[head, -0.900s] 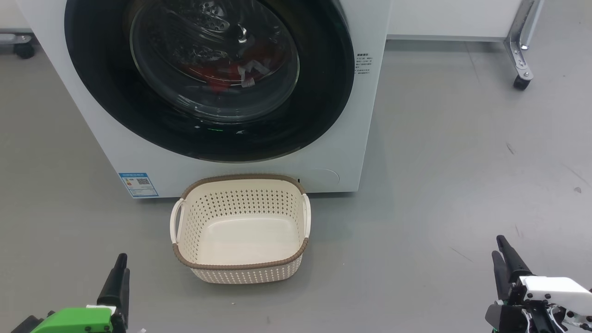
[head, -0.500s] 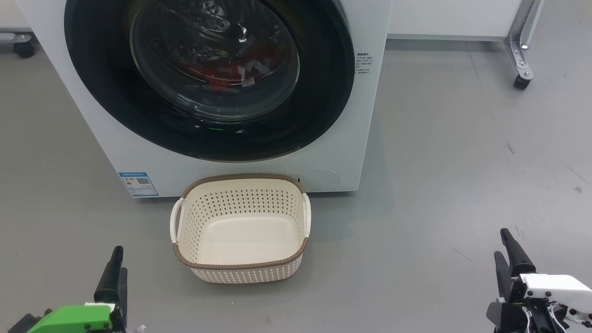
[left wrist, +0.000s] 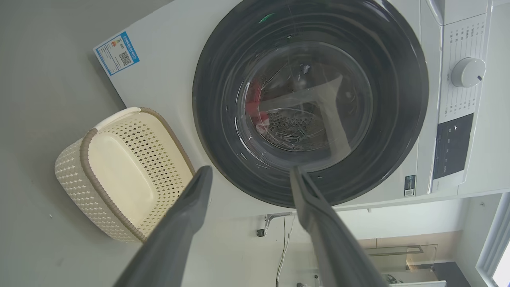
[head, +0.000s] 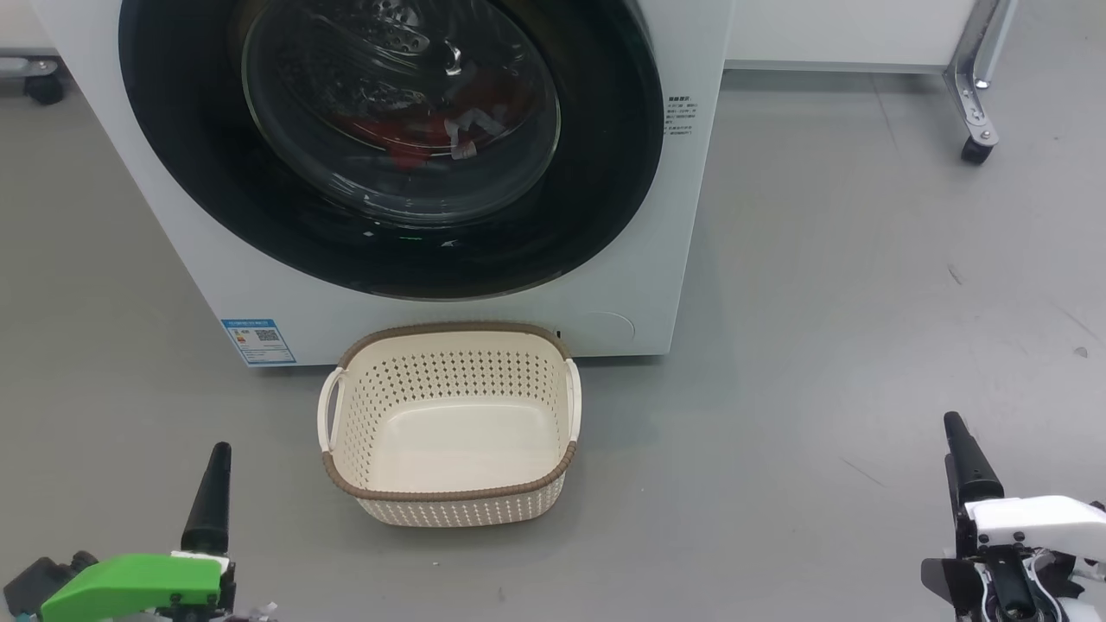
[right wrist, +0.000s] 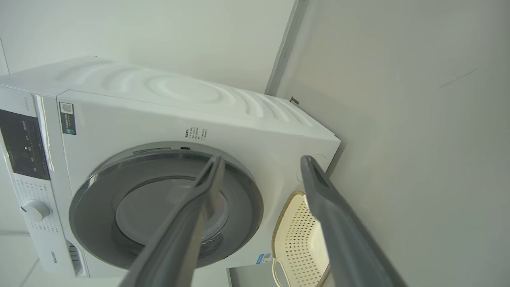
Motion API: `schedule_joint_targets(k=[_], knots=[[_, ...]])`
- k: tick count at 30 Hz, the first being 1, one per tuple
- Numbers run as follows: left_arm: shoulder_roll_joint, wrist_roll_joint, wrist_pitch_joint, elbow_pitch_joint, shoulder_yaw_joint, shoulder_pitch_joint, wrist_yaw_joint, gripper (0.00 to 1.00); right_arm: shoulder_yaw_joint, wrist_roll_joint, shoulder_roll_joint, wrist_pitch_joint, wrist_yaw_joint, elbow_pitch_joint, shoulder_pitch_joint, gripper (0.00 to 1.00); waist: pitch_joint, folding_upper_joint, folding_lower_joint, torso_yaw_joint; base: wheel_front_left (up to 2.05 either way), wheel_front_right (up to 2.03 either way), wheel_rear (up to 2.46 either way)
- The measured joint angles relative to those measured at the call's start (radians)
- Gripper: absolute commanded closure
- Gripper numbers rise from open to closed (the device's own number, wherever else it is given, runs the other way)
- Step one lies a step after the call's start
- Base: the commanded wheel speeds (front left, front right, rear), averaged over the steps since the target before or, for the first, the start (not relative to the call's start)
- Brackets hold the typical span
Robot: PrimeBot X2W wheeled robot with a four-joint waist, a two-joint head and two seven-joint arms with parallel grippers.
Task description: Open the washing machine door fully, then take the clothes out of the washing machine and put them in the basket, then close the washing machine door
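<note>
The white washing machine (head: 657,259) stands ahead with its round black washing machine door (head: 605,173) slightly ajar. Red clothes (head: 415,138) with white trim lie behind the glass bowl; they also show in the left wrist view (left wrist: 253,107). The cream basket (head: 449,330) with a brown rim sits on the floor against the machine's base and has nothing in it. My left gripper (head: 216,471) hangs at the lower left, open (left wrist: 251,171) and holding nothing. My right gripper (head: 963,449) is at the lower right, also open (right wrist: 263,159) and holding nothing. Both are well short of the machine.
A metal table leg on a caster (head: 975,121) stands at the back right, and another caster (head: 39,86) at the far left. Grey floor stretches to the right of the machine. The control panel with its white dial (left wrist: 464,71) sits above the door.
Both grippers have moved up the head view, towards the machine. The door, the clothes and the basket have stayed put.
</note>
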Motion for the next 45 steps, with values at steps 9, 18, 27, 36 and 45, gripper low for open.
schedule_joint_targets(k=[9, 18, 27, 36, 45], knots=[[0.045, 0.176, -0.032, -0.010, -0.042, -0.007, 0.000, 0.00, 0.045, -0.168, -0.047, -0.035, 0.000, 0.000, -0.015, 0.00, 0.003, 0.0000, 0.0000, 0.001, 0.00, 0.00, 0.00], [0.075, 0.370, -0.062, -0.032, -0.086, -0.016, 0.011, 0.00, 0.096, -0.356, -0.073, -0.061, -0.020, -0.016, -0.029, 0.00, 0.002, 0.0000, 0.0000, 0.001, 0.00, 0.00, 0.00], [0.089, 0.555, -0.089, -0.066, -0.146, -0.030, 0.036, 0.00, 0.160, -0.515, -0.082, -0.091, -0.037, -0.028, -0.038, 0.00, -0.001, 0.0000, 0.0000, 0.002, 0.00, 0.00, 0.00], [0.091, 0.689, -0.119, -0.078, -0.198, -0.030, 0.046, 0.00, 0.215, -0.651, -0.090, -0.122, -0.053, -0.018, -0.038, 0.00, -0.005, 0.0000, 0.0000, 0.004, 0.00, 0.00, 0.00], [0.103, 0.811, -0.149, -0.059, -0.240, -0.030, 0.063, 0.00, 0.263, -0.776, -0.097, -0.150, -0.062, 0.001, -0.038, 0.00, -0.007, 0.0000, 0.0000, 0.005, 0.00, 0.00, 0.00]])
